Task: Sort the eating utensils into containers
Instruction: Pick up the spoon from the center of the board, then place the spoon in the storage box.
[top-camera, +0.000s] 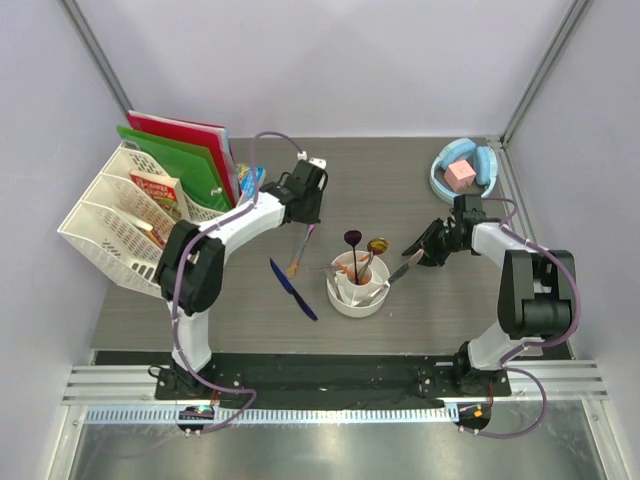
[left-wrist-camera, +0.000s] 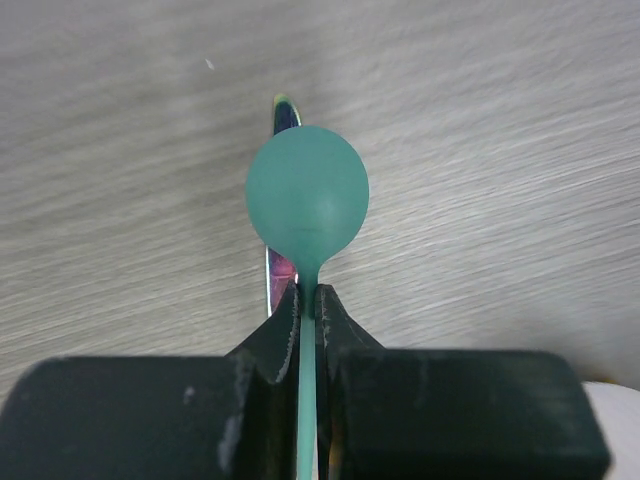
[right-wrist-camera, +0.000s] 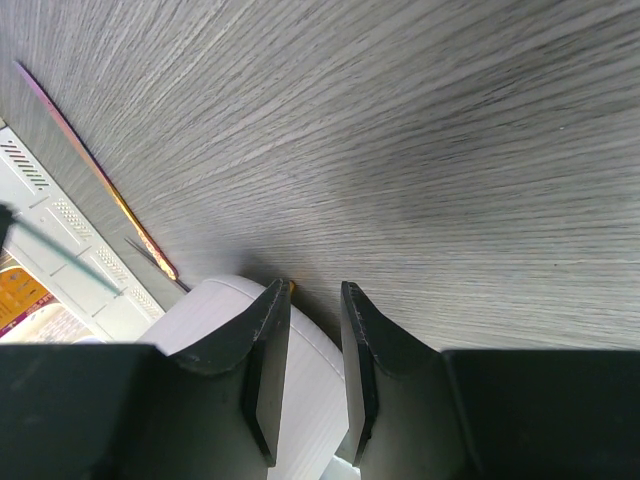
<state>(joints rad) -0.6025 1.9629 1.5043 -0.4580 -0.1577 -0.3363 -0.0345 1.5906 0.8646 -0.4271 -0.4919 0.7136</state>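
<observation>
White cup (top-camera: 345, 300) sits dead centre of the top view. The left gripper (left-wrist-camera: 307, 296) is up and to its left, so the carry runs toward lower right. It's clamped tight on the teal spoon (left-wrist-camera: 307, 195), handle straight back between the fingers, bowl out front. Right gripper (right-wrist-camera: 315, 300) hovers by the cup's right side, jaws partly apart, seemingly empty.

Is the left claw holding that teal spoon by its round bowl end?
No, the left gripper pinches the thin handle of the teal spoon, just below its bowl.
</observation>
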